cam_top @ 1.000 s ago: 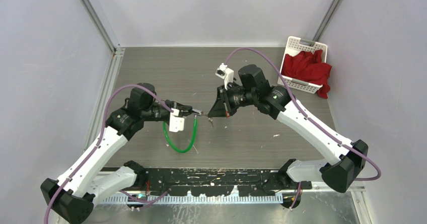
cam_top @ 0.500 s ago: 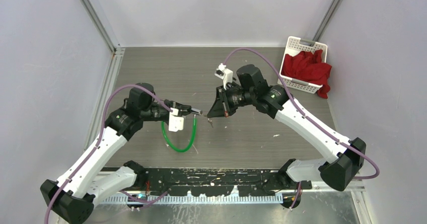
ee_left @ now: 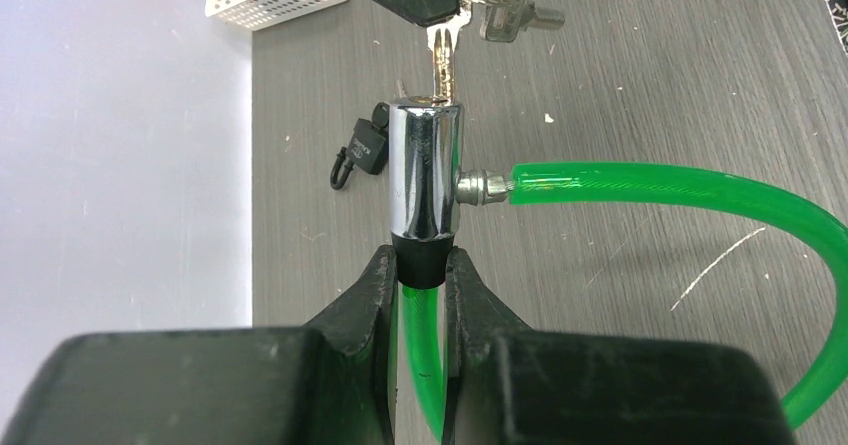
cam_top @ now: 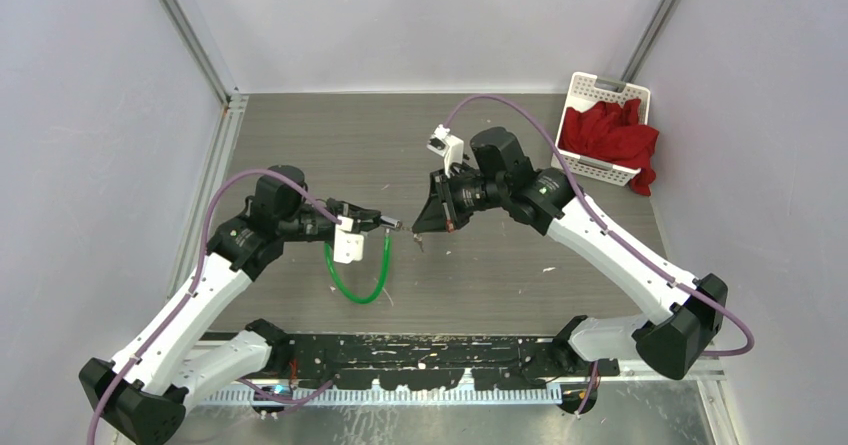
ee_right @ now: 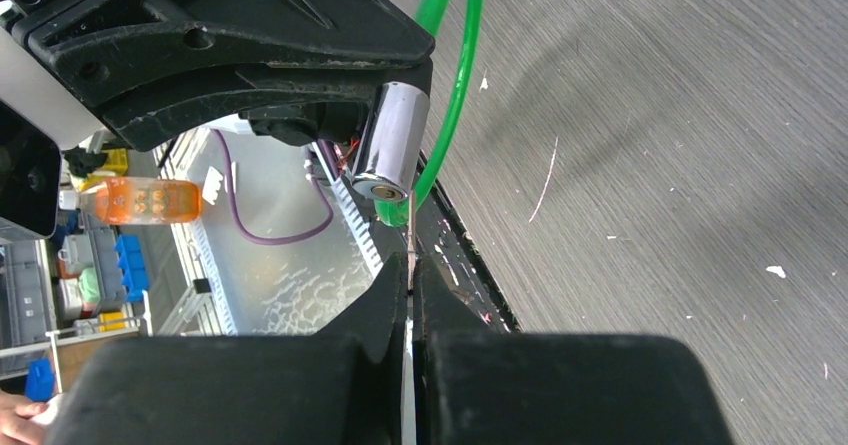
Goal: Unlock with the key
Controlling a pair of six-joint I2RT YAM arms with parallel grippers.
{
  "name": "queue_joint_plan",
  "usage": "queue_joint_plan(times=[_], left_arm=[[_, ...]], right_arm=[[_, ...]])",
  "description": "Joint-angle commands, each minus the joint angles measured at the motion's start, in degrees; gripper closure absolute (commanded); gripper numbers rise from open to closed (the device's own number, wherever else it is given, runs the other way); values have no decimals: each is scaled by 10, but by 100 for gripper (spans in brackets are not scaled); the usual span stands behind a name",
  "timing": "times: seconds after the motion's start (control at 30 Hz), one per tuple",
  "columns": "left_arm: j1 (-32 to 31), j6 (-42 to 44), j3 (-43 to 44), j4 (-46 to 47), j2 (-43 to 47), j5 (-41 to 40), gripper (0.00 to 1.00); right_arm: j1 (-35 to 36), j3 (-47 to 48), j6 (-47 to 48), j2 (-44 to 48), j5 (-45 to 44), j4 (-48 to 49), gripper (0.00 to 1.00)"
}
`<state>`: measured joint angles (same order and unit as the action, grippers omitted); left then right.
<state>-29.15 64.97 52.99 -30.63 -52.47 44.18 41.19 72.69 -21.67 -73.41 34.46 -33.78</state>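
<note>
Left gripper (ee_left: 420, 265) pinches the black collar at the base of the chrome lock cylinder (ee_left: 425, 170) and holds it clear of the worktop (ee_left: 650, 85), keyway end facing the other arm

Green cable (ee_left: 680, 187) leaves the side fitting, loops round and runs back into the collar between the fingers

Right gripper (ee_right: 410, 275) is pressed together on the key (ee_left: 443, 50), blade aimed at the cylinder; spare key (ee_left: 510, 17) hangs off the ring beside it

Step in hand, as I read it: insertion, not turning yet
- left wrist view: blade tip sits right at the cylinder's end face, nearly all of the blade exposed
- right wrist view: blade is edge-on and its tip meets the face closer to the rim than the centre; can't tell if it has found the slot

Next move probably needs:
- a small lateral correction so the tip sits on the keyway, with the blade flat matched to the slot
- a push straight along the cylinder axis until the shoulder seats
- then a wrist roll on the right arm while the left one resists the torque

Watch item: the grip is only on the narrow collar, so an off-axis push could pivot the cylinder in the fingers

Not involved: black padlock (ee_left: 362, 150) lying on the worktop beyond the cylinder, and a white basket (cam_top: 600, 90) with red cloth (cam_top: 610, 135) at the far right corner
</note>
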Motion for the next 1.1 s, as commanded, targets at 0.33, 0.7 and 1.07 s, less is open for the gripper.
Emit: queue_joint_plan(times=[0.33,0.7,1.07], left_arm=[[0,10,11,34,14,16,100],[0,12,12,34,11,11,100],[-2,11,12,30,14,10,100]], right_arm=[[3,35,20,29,9,-21,99],[3,30,-4,30,25,15,99],[4,20,-19,20,22,32,99]])
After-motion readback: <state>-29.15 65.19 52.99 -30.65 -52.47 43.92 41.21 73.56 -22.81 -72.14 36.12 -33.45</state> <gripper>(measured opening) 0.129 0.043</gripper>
